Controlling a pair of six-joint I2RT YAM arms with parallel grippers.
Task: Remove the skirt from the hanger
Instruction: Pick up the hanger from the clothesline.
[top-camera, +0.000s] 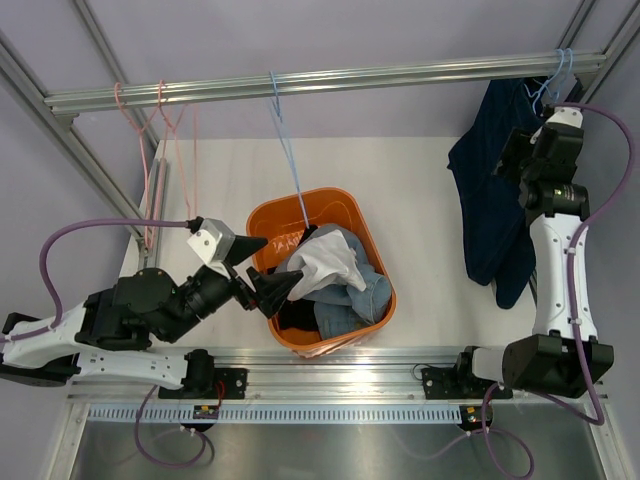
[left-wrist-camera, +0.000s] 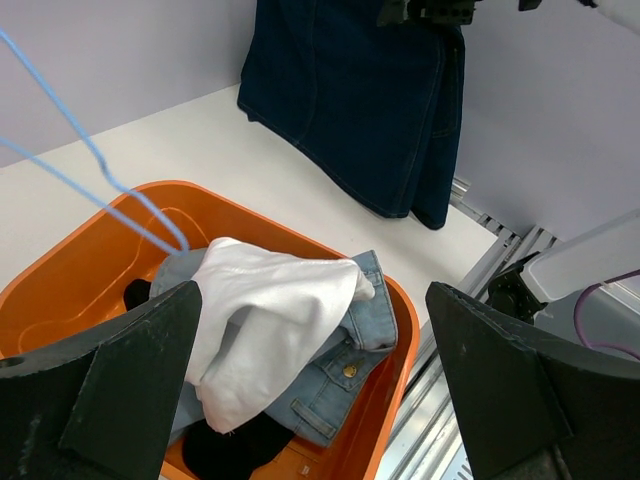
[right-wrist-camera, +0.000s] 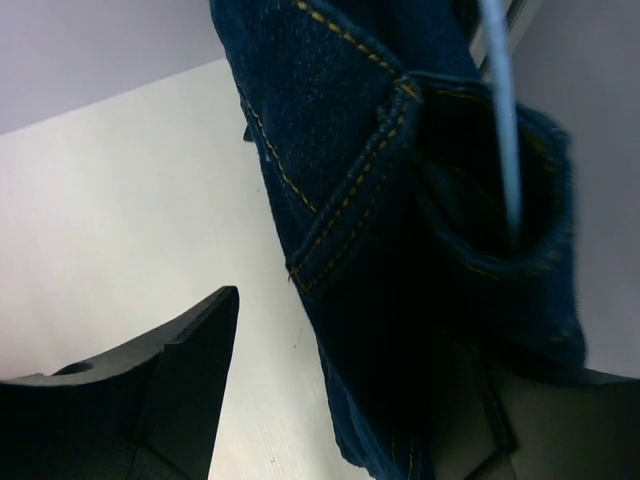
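The white table (top-camera: 415, 185) carries an orange bin (top-camera: 335, 196), heaped with clothes (top-camera: 335, 280), near its front edge.

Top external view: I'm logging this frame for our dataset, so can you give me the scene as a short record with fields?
basket: orange basket, centre, holding clothes
contents: light-blue denim skirt under a white garment, black garment beneath
rail left: pink hangers, bare
rail centre: light-blue hanger, bare, lower end above the basket
rail right: navy garment on a second light-blue hanger
left gripper: open, over the basket
right gripper: open, navy fabric between its jaws, not pinched
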